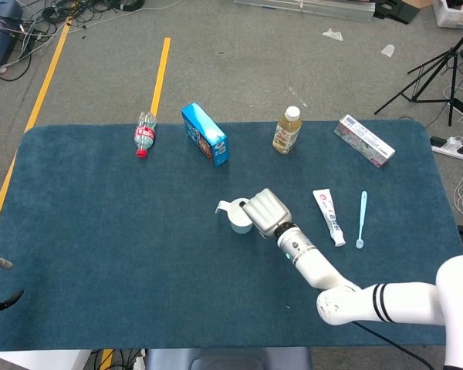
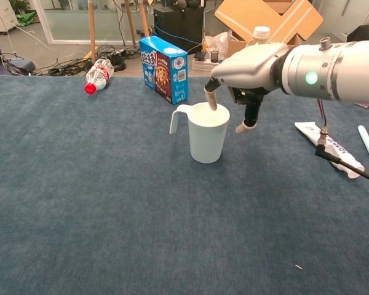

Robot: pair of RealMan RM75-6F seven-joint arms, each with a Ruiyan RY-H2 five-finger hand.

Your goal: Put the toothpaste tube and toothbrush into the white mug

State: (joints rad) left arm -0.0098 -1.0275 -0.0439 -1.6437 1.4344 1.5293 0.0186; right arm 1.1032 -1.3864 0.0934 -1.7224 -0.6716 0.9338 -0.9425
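The right robot hand (image 2: 243,77) is hovering over the white mug (image 2: 206,133), which is standing upright near the middle of the blue counter (image 1: 100,231) with its handle pointing left. The fingers are spread apart and holding nothing; one fingertip (image 2: 211,100) is dipping toward the mug's open mouth at the far rim, while another is hanging just right of the mug, outside its wall. Whether either is touching the rim cannot be told. From the head view the robot hand (image 1: 265,212) is covering the right part of the mug (image 1: 238,218).

The toothpaste tube (image 1: 329,216) is lying flat on the counter well to the right of the mug, with the toothbrush (image 1: 362,219) lying just beside it, further right, the two roughly parallel and apart. In the chest view the arm's cable is crossing in front of the tube (image 2: 329,144).

Only dark fingertips of the left robot hand (image 1: 0,281) are showing at the near left edge, apart from each other and holding nothing.

Along the far side, a plastic bottle (image 1: 143,135) is lying down, a blue box (image 1: 204,135) is standing, a juice bottle (image 1: 287,130) is standing upright, and a flowered box (image 1: 364,140) is lying at the far right.
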